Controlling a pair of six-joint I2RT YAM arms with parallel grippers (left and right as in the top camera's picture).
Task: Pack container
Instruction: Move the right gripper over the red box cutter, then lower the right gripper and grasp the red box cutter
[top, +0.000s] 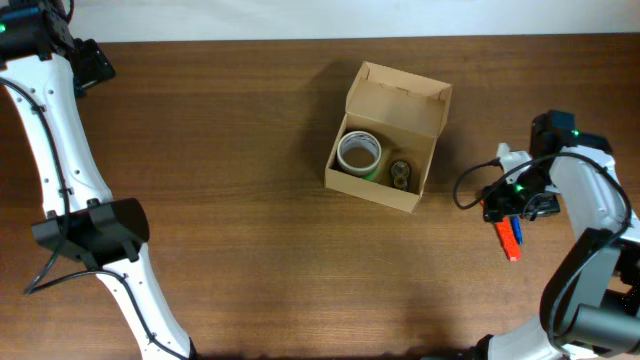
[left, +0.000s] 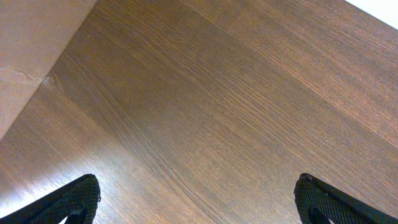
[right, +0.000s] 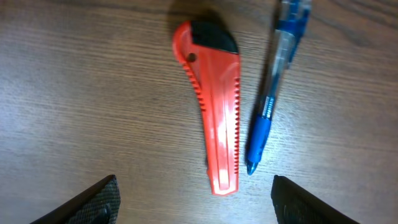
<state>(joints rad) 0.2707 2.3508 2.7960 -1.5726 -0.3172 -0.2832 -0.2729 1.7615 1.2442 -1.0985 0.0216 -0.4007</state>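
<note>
The box (top: 385, 140) sits mid-desk (top: 220, 150), with its lid standing open on the far side. Inside it, a tape roll (top: 359, 152) lies at the left and a smaller thing (top: 402, 173) at the right. Well right of the box, a cutter (right: 214, 109) and a pen (right: 273, 93) lie side by side on the desk.

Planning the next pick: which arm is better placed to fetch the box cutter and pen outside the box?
Right. The right gripper, open, hangs over the orange box cutter and blue pen; the left gripper faces only table, far away.
</note>
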